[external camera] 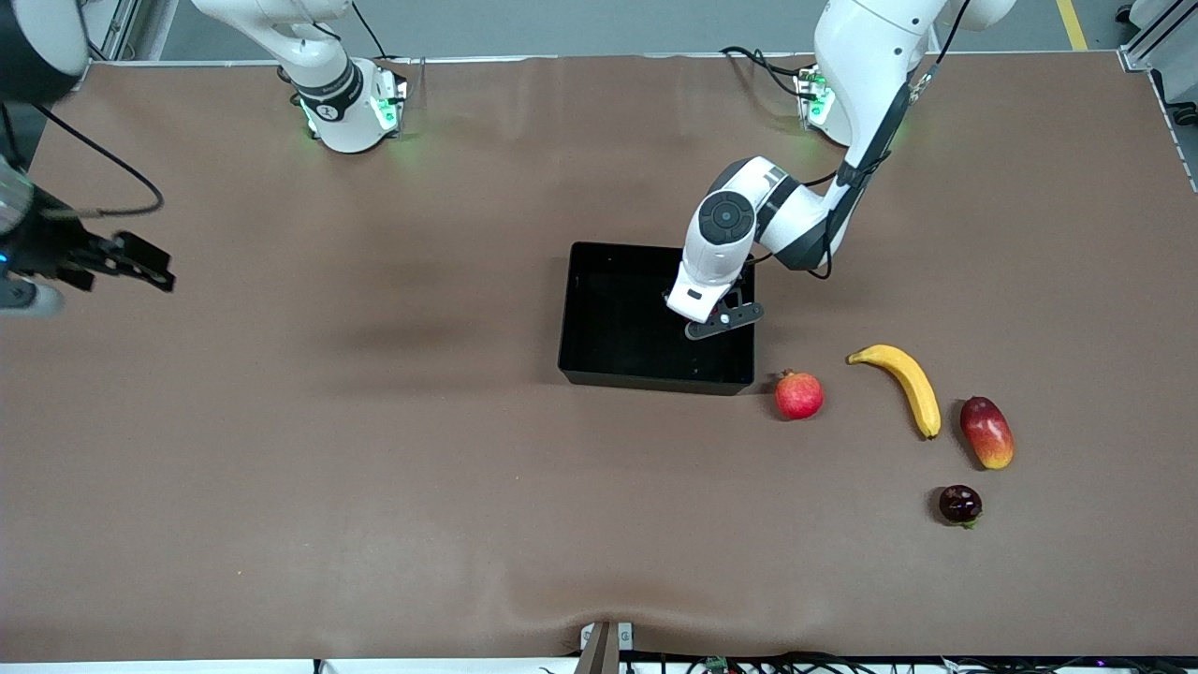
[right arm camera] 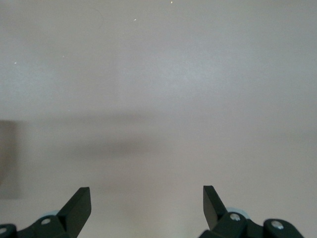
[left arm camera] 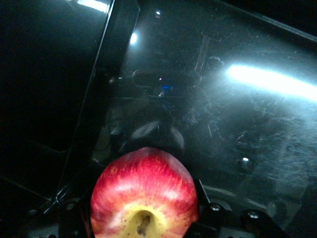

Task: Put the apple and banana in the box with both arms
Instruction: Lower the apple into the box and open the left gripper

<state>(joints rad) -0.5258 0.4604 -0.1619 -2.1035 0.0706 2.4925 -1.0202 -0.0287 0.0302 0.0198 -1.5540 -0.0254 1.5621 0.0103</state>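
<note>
My left gripper (external camera: 719, 318) is lowered inside the black box (external camera: 599, 373) and is shut on the apple (left arm camera: 143, 193), which is red with a yellowish stem pit. The apple hangs over the box's glossy floor (left arm camera: 237, 124); in the front view the hand hides it. The banana (external camera: 903, 384) lies on the table beside the box, toward the left arm's end. My right gripper (external camera: 140, 262) is open and empty over bare table at the right arm's end; its view (right arm camera: 147, 198) shows only tabletop between the fingers.
An evenly red round fruit with a crown tip (external camera: 798, 395) lies by the box's near corner. A red-yellow mango (external camera: 986, 432) lies beside the banana. A dark round fruit (external camera: 960, 505) lies nearer the front camera.
</note>
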